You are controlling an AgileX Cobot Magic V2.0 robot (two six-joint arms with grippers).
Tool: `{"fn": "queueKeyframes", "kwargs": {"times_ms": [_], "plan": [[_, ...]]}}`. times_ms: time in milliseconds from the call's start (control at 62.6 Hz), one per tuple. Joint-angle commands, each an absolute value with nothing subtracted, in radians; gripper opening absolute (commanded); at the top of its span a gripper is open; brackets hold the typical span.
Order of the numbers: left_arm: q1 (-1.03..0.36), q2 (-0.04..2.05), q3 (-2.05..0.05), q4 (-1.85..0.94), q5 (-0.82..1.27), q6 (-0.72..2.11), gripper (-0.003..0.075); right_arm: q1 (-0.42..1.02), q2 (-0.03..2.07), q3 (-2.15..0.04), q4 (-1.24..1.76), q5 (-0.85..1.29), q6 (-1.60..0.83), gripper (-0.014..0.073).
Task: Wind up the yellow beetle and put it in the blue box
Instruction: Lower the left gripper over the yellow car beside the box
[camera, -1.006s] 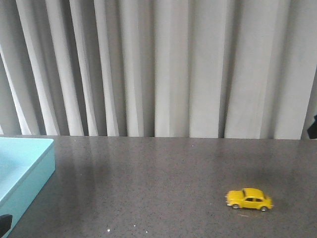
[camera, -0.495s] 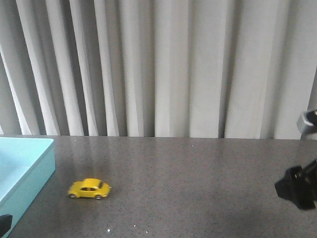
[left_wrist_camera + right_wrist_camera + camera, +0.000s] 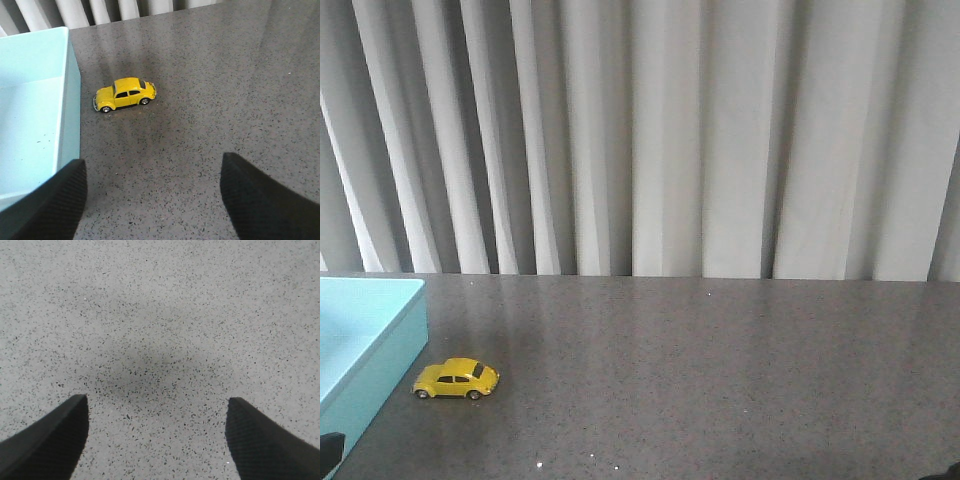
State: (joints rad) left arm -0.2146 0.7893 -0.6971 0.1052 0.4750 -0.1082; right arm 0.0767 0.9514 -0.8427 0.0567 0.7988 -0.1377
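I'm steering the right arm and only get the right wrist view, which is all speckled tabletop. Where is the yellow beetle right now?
Observer: The yellow beetle stands on the table's left side in the front view, on its wheels, close to the blue box but outside it.
Operator: Is it touching the box?
Observer: No. The left wrist view shows a strip of bare table between the car and the box wall.
Operator: Is the left gripper holding anything?
Observer: No, the left gripper is open, with only tabletop between its fingers and the car beyond them.
Operator: Anything in the box?
Observer: The part of its floor that shows is bare apart from a few dark specks.
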Motion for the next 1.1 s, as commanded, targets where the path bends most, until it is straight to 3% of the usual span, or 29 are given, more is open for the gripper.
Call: {"fn": "queueKeyframes", "kwargs": {"times_ms": [0, 607, 1086], "plan": [[-0.221, 0.789, -0.731, 0.099, 0.409, -0.109, 0.0537, 0.075, 0.934, -0.867, 0.052, 0.727, -0.132, 0.0547], [-0.221, 0.789, -0.731, 0.099, 0.408, -0.109, 0.0537, 0.075, 0.934, -0.867, 0.054, 0.746, -0.133, 0.0547], [-0.221, 0.811, -0.758, 0.111, 0.190, -0.064, 0.0534, 0.075, 0.934, -0.867, 0.056, 0.746, -0.133, 0.0547]]}}
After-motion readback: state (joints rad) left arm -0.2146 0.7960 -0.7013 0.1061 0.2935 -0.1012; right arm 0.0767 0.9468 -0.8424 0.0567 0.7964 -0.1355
